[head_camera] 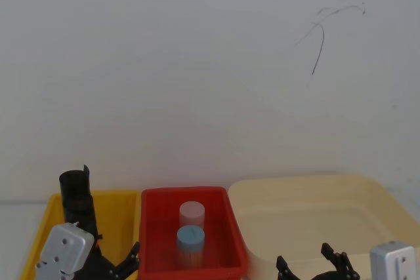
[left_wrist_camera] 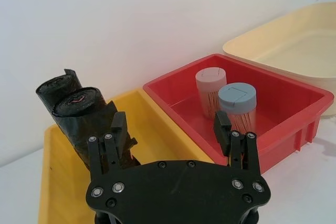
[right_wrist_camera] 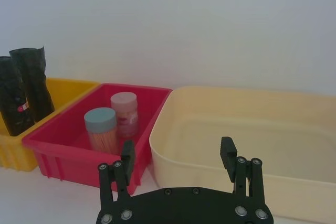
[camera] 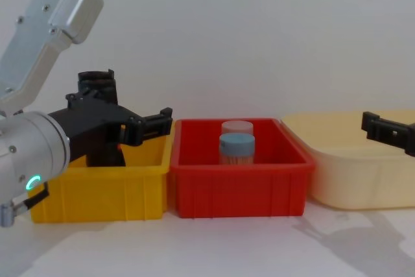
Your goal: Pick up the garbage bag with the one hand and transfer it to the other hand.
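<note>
Left of the red bin (left_wrist_camera: 294, 127), w/in the yellow bin (left_wrist_camera: 58, 182), the garbage bag (left_wrist_camera: 79, 116) is being seen upright, just beside a 2nd black roll (left_wrist_camera: 52, 90). The left gripper (left_wrist_camera: 169, 124) is being held wide open next to the bag, w/ nothing gripped. Right of the red bin, over the cream tub (right_wrist_camera: 294, 129), the right gripper (right_wrist_camera: 177, 148) is being held wide too, empty. Inside the red bin, a pink-lidded jar (left_wrist_camera: 210, 93) & a blue-lidded jar (left_wrist_camera: 237, 108) are being seen.

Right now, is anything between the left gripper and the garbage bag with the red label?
Nothing visible. The open left gripper sits beside the garbage bag, and the second black roll stands beyond it, not between.
</note>
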